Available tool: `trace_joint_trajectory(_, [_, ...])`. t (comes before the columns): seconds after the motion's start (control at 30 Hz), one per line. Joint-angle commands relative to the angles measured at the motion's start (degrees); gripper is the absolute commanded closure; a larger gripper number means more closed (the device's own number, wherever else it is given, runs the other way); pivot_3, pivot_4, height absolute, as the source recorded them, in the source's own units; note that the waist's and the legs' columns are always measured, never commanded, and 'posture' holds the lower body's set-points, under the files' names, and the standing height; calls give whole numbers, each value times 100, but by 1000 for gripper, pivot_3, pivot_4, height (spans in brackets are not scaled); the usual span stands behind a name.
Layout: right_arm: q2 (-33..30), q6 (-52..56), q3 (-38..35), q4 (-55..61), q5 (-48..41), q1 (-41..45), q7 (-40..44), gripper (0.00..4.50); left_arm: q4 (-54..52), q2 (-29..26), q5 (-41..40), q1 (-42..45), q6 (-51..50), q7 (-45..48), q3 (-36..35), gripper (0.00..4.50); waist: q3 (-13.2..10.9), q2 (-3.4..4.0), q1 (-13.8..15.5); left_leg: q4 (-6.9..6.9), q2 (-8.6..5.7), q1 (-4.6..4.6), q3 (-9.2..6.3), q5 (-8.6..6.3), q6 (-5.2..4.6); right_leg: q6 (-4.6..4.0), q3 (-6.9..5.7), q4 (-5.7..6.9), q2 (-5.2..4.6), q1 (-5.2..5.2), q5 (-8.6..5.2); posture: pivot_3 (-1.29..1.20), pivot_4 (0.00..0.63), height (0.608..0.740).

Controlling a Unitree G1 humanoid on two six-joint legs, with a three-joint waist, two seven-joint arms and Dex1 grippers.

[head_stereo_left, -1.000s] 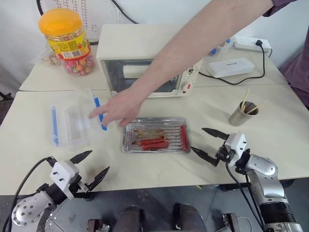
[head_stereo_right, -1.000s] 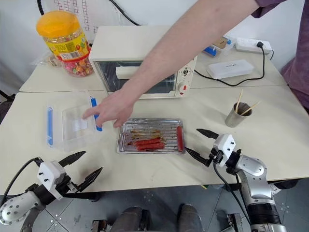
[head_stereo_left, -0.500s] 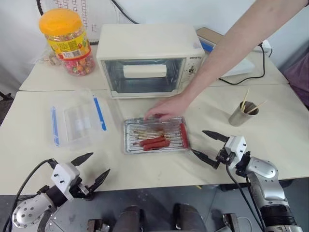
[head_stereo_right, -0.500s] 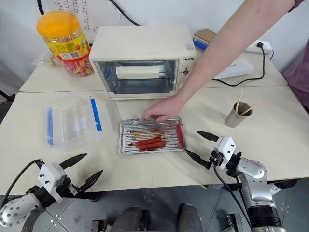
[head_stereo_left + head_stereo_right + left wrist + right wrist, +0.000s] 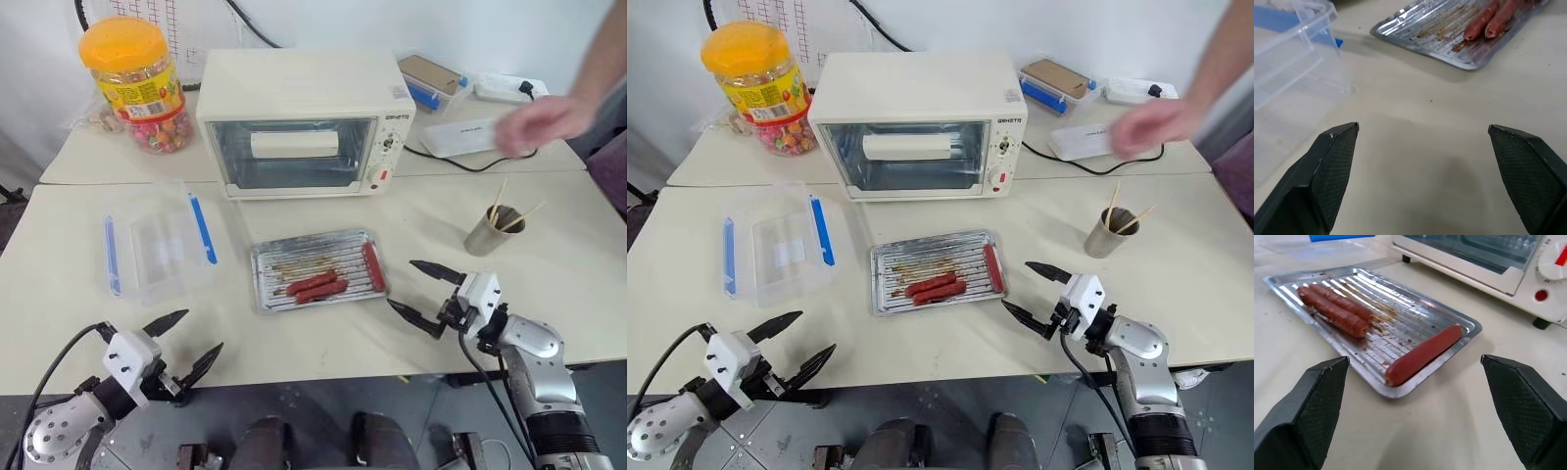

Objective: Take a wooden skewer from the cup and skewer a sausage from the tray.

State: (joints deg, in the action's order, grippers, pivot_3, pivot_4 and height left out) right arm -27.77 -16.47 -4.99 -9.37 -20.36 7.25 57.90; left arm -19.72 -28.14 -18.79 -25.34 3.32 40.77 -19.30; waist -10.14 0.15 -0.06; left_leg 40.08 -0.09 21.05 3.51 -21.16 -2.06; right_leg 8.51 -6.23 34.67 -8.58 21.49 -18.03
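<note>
A small white oven [image 5: 294, 122] sits at the back of the table [image 5: 549, 264]. A big candy jar [image 5: 135, 86] with an orange lid stands beside it. A clear box [image 5: 159, 250] with blue clips lies nearer. A person's hand [image 5: 539, 122] is above a white power strip [image 5: 505, 90].

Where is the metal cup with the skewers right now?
In the head views, the cup stands on the table's right side, right of the tray and beyond the right claw.

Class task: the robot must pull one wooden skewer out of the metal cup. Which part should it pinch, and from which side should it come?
Pinch a skewer on its bare upper end above the rim of the cup, coming from above. The sticks stand leaning out of the open top, and their lower parts are hidden inside the cup. The open right gripper is probably the closer one.
</note>
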Motion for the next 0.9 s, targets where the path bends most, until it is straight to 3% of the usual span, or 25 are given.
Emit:
trace_joint_trajectory(0.03, [24,-76,-117,60,-101,-37,-57,0,-245,8,-56,-38,36,-93,-78,11,0,0,-1,0,0,0,0,0,0,0,0,0,0,0,0,0,150,740])
trace_joint_trajectory(0.7, [-20,-274,-136,-372,-73,346,27,0,-229,119,-40,-298,176,-290,-138,11,0,0,-1,0,1,0,0,0,0,0,0,-1,0,0,0,0,150,740])
trace_joint_trajectory(0.9, [-38,-478,-123,-933,-55,874,209,0,-329,81,-94,-426,73,-194,-91,11,0,0,-19,0,2,-2,3,0,0,0,1,-1,2,0,0,0,150,740])
